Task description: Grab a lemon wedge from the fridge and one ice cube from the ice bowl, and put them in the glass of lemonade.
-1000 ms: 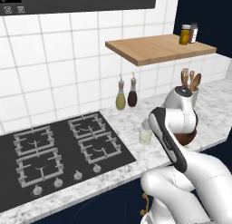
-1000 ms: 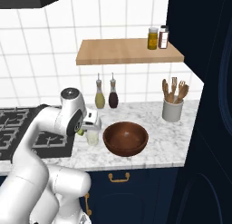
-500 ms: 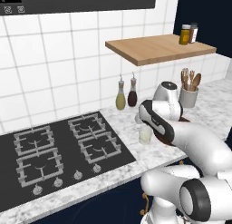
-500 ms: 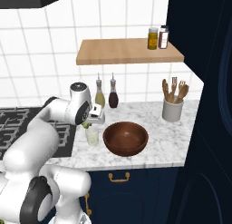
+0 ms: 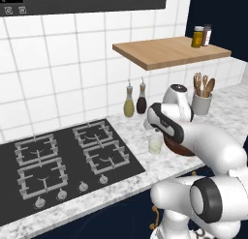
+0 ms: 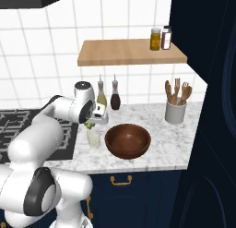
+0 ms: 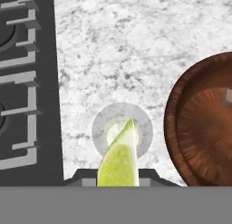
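— How far along is it?

— Partway, I'd judge. The gripper (image 7: 118, 181) is pinched narrow on the lemon wedge (image 7: 119, 156), hanging right above the glass of lemonade (image 7: 122, 129) on the desk (image 7: 136, 46); wedge not yet dropped.

— And the ice?

— Untouched; the ice bowl (image 7: 204, 123) sits at three o'clock from the glass. No readable writing anywhere.
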You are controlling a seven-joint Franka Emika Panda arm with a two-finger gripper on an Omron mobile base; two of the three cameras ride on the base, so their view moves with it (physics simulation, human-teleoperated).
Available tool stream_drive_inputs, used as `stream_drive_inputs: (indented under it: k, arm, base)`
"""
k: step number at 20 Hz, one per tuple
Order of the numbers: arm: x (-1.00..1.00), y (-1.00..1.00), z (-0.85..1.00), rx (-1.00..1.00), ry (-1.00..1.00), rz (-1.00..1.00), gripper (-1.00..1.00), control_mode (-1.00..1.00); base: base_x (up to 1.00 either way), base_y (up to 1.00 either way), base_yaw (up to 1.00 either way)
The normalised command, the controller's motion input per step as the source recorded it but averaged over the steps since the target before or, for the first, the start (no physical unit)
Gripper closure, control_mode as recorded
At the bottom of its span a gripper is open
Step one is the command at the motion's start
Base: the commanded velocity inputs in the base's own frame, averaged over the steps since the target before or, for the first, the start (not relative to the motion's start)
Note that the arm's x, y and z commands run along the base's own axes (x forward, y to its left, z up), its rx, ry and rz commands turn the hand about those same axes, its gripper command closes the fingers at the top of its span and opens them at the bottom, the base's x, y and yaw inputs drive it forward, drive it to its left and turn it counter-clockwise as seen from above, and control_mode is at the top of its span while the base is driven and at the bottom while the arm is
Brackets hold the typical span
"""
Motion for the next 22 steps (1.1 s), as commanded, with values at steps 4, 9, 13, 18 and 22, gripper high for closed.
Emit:
stream_drive_inputs:
  k: [4,9,13,18,22]
  arm:
    - [0.56,0.0,0.0,0.0,0.0,0.0,1.0,-1.0]
    - [0.2,0.0,-0.17,0.0,0.0,0.0,1.0,-1.0]
    - [0.0,0.0,-0.28,0.0,-0.03,0.0,1.0,-1.0]
    - [0.0,0.0,-0.17,0.0,-0.12,0.0,1.0,-1.0]
    - [0.0,0.0,-0.26,0.0,-0.15,0.0,1.0,-1.0]
  base:
    - [0.0,0.0,0.0]
    - [0.0,0.0,0.0]
    - [0.0,0.0,0.0]
    - [0.0,0.0,0.0]
    - [0.0,0.0,0.0]
